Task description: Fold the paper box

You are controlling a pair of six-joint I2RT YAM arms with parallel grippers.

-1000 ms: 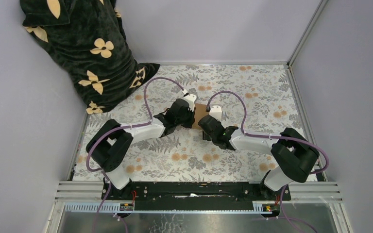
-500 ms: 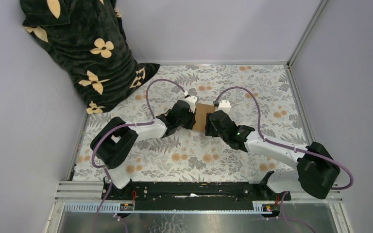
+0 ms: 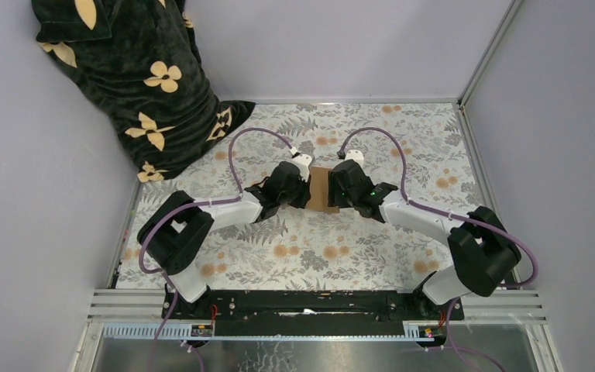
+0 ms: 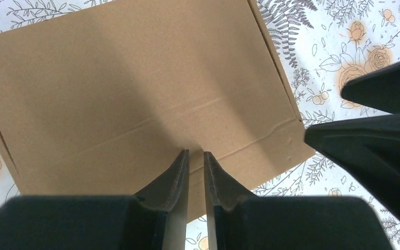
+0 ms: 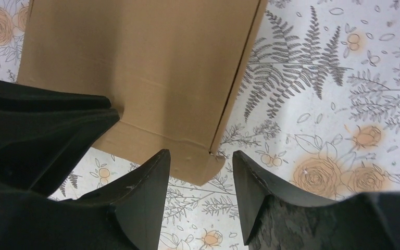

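The paper box [image 3: 321,190] lies folded shut on the floral cloth, a plain brown cardboard rectangle wedged between both grippers. My left gripper [image 3: 300,186] is at its left side. In the left wrist view its tips [image 4: 195,153] rest over the lid [image 4: 135,88], open by only a narrow slit with nothing between them. My right gripper [image 3: 342,186] is at the box's right side. In the right wrist view it stands open [image 5: 200,159] just above the box's near corner [image 5: 208,156], touching nothing. The box [image 5: 135,67] fills the upper left there.
A dark fabric with cream flowers [image 3: 135,85] is heaped in the back left corner. Grey walls close in the back and both sides. The floral cloth [image 3: 410,147] covers the table, and a metal rail [image 3: 318,298] runs along the front by the arm bases.
My right arm has swung from in front of the box up to its right side, and its jaws have spread wider. The left gripper has stayed on the box.
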